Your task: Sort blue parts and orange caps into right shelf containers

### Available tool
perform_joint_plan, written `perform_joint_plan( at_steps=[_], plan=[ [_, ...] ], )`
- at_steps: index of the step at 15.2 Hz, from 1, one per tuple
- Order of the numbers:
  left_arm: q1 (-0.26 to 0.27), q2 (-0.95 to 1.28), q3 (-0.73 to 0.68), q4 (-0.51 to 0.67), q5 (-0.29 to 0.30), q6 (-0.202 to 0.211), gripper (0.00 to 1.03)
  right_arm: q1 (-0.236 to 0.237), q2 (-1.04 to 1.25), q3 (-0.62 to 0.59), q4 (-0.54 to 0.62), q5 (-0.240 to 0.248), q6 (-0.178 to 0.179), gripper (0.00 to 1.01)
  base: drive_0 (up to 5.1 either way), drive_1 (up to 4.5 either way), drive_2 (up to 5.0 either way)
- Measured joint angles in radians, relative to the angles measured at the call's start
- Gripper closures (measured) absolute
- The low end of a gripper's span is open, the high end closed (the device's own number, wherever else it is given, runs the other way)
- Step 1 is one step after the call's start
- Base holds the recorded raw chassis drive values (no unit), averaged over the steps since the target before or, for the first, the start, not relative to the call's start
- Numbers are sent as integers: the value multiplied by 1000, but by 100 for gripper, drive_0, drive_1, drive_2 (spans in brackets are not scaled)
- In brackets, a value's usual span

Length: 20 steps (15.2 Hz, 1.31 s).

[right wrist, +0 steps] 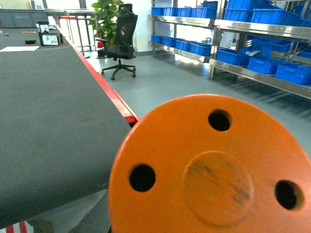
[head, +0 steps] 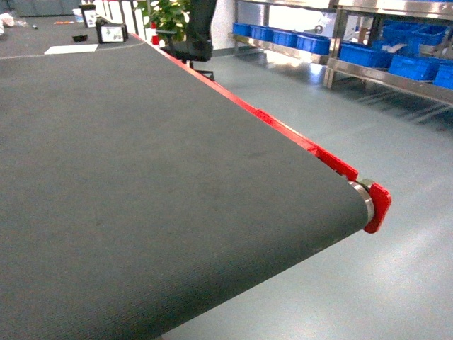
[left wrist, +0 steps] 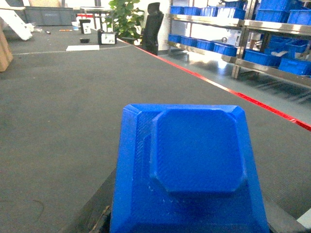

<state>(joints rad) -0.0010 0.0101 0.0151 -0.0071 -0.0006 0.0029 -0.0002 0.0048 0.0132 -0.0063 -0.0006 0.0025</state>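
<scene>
Conveyor belt: a wide dark surface with a red side rail is seen; no parts are visible lying on the stretch in the head view. Neither arm is seen in the head view.

Steel shelving: it stands well apart across the grey floor, ahead and to the right of both wrists. The right shelf containers are seen as a row of bright-blue crates on the lower tier; their contents cannot be made out from here.

Blue part: a square, chamfered piece with a raised centre fills the lower half of the left wrist view, directly ahead of the left jaws and over the belt. It is judged to be carried by the left arm, with the fingers clamped on it.

Orange cap: a round disc with three holes and a central boss fills the right wrist view, directly ahead of the right jaws, past the belt's end and over the floor. The cap is held.

Progress, as a judgement: one part of each colour appears picked up; neither has been delivered. The trip to the shelf and both drops into the crates are left.
</scene>
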Motion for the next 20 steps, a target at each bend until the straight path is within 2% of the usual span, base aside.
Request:
perform_joint_plan(
  at_steps=[20],
  plan=[
    [0, 0, 0, 0, 0, 0, 59, 0, 0, 0, 0, 0, 0, 57, -161, -161, -161]
  ],
)
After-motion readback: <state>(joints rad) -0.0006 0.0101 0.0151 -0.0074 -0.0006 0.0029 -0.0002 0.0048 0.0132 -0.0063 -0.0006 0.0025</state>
